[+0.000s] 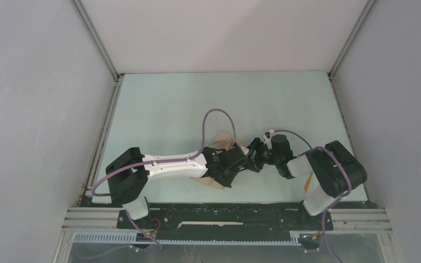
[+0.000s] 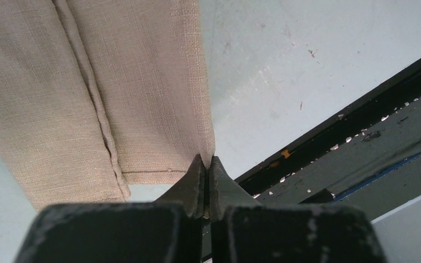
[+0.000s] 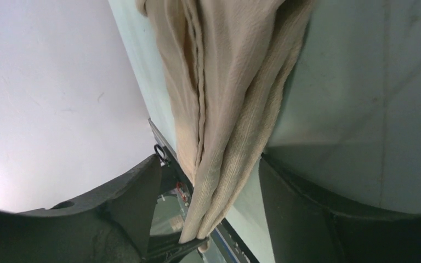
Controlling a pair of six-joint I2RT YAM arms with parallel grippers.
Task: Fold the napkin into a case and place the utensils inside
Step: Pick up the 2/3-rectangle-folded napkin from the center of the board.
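The left gripper's (image 2: 208,163) jaws are pressed together, and an edge of the napkin (image 2: 60,82) is pinched at their tips. The right gripper's (image 3: 208,161) jaws are spread, and gathered folds of the napkin are seen between them. The napkin is doubled in long layers with a hemmed seam. It is found at mid-table (image 2: 285,66), between the two wrists and largely hidden under them from above. An orange utensil (image 1: 308,182) is glimpsed by the right arm's base, partly hidden.

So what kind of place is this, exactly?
Likely a robot lab test cell: plain grey walls box in a pale green table, and the left arm and right arm are mounted on a metal rail, working a beige napkin.
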